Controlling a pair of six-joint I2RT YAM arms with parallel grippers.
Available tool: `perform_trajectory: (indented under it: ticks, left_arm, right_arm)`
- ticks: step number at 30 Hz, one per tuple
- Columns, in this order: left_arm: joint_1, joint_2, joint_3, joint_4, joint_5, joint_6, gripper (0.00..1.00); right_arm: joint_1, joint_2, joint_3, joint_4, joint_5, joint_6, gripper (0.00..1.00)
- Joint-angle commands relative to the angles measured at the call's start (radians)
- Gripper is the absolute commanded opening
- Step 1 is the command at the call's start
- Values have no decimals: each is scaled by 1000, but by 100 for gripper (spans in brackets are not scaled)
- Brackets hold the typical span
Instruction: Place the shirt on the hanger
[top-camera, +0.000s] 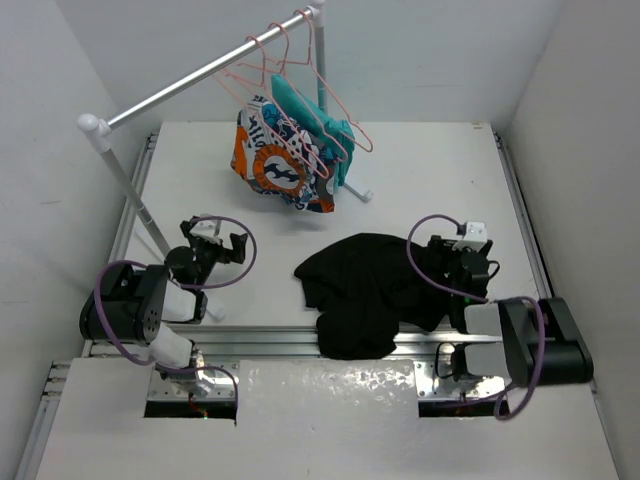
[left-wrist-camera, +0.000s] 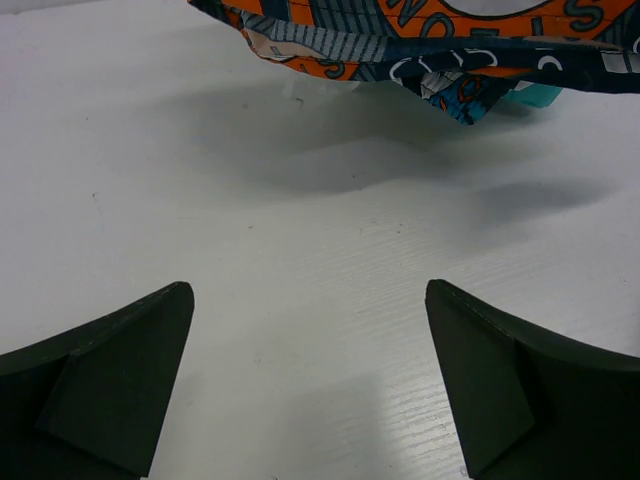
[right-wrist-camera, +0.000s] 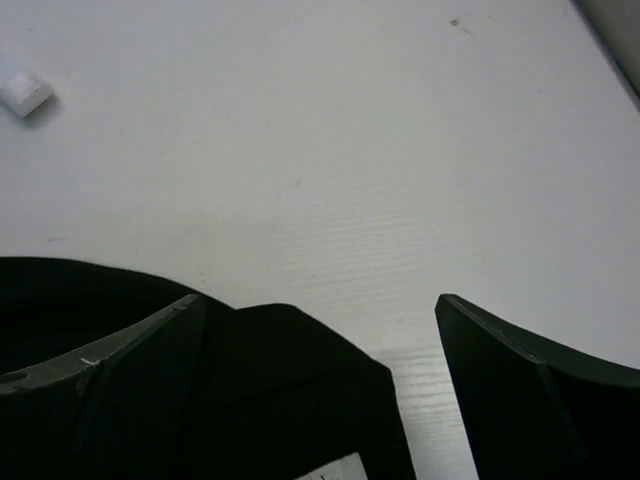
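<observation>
The shirt (top-camera: 372, 290) is lying crumpled on the surface (top-camera: 420, 170), its edge sitting beneath the right gripper (right-wrist-camera: 320, 300). Both it and the left gripper (left-wrist-camera: 308, 292) are standing apart, empty. Risk: pinching bunched layers, leaving the neck closed to the hanger (top-camera: 345, 103).

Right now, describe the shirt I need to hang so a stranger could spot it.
Start at the white table with the clothes rail across its far side. Come to the near edge, beside the right gripper: the shirt lies crumpled there. It is plain black and on the table, unlike the patterned garment and teal garment hanging from the rail.
</observation>
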Motion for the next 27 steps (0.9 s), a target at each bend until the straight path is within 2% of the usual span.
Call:
perform_trajectory:
  ticks: [1, 2, 3, 4, 5, 6, 8, 9, 10, 11, 12, 14, 15, 18, 21, 23, 25, 27]
  left_arm:
    - [8, -8, 15, 97, 10, -8, 100]
    - [8, -8, 15, 97, 11, -7, 100]
    - [8, -31, 24, 56, 64, 10, 100]
    - [8, -54, 29, 23, 63, 21, 100]
    - [9, -51, 18, 63, 59, 19, 99]
    - [10, -41, -11, 115, 62, 12, 100]
    - [8, -62, -12, 91, 56, 21, 100]
    - [11, -68, 6, 113, 113, 7, 100]
    - [31, -193, 56, -176, 157, 22, 99]
    - [28, -261, 201, -339, 183, 53, 100]
    - [28, -357, 266, -539, 251, 83, 100]
    - [20, -415, 401, -686, 309, 128, 99]
    - [-4, -447, 438, -842, 329, 175, 96]
    - [-61, -485, 500, -1114, 339, 261, 88]
    - [-144, -531, 465, -1259, 326, 323, 86]
    - [-194, -547, 458, -1337, 321, 346, 86]
    - [-216, -562, 475, -1403, 335, 352, 86]
    - [-218, -568, 491, -1452, 370, 352, 86]
  right_arm:
    - [3, -160, 21, -199, 113, 57, 99]
    - [3, -261, 98, -308, 152, 179, 99]
    - [0, -304, 181, -505, 117, 215, 99]
    - [0, -340, 181, -575, 117, 211, 99]
    - [0, -396, 253, -699, 1, 188, 99]
    - [0, -418, 293, -769, -50, 183, 99]
    - [0, -452, 399, -960, -210, 173, 99]
    - [-2, -472, 431, -1016, -269, 163, 91]
    - [0, -480, 475, -1062, -326, 147, 83]
    - [0, -490, 491, -1143, -405, 145, 75]
    - [0, -493, 503, -1171, -434, 154, 63]
    - [1, -498, 523, -1232, -472, 185, 60]
    - [1, -498, 536, -1251, -498, 194, 60]
    - [7, -486, 539, -1325, -565, 231, 68]
    - [53, -481, 493, -1320, -660, 251, 72]
    - [156, -481, 459, -1302, -666, 229, 75]
    - [279, -472, 451, -1303, -585, 184, 79]
    - [340, -457, 445, -1296, -517, 165, 82]
